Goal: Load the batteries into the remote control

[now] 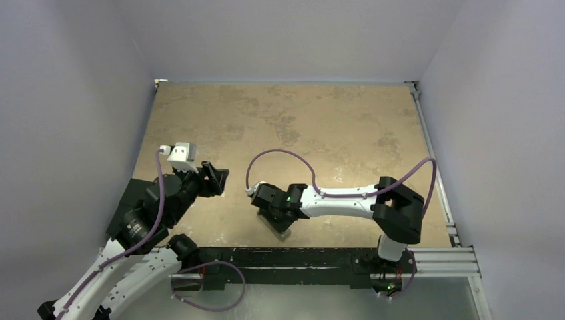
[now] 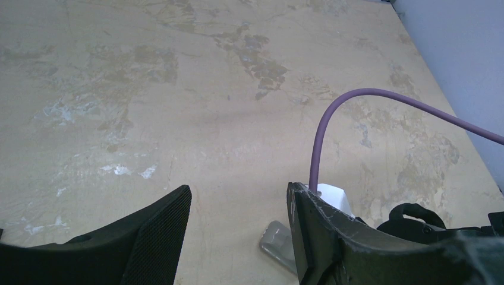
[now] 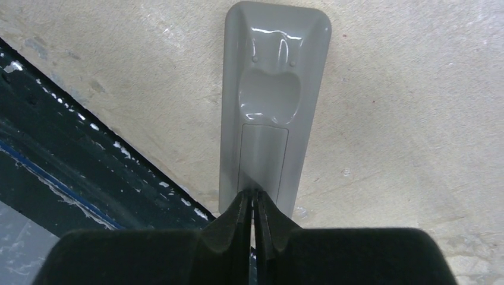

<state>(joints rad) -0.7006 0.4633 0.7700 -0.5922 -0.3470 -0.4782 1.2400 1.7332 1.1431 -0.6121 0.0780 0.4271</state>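
Right wrist view: the remote control (image 3: 270, 107) is seen lying flat on the surface (image 3: 404, 119), with its grey back turned up and its buttons hidden underneath.
Remote back: a round dip is seen near the far end. A long flat panel is set into the half nearer the camera.
Right fingers (image 3: 254, 199): they are pinched almost together, with only a thin slit left between them. The tips are seen right at the near end of the panel on the remote control. Nothing is seen held between them.
Edge: a dark strip (image 3: 71, 130) is seen to the left, and the near corner of the remote control is laid just beside it.
Top external view: the remote control is found near the front edge of the surface, about the middle, mostly hidden under the right wrist.
Left fingers (image 1: 216, 179): they are spread wide apart and nothing is held. They are seen on the left side, well apart from the remote control.
Cable: a purple cable (image 2: 321, 136) is seen curving up over the surface in the left wrist view.
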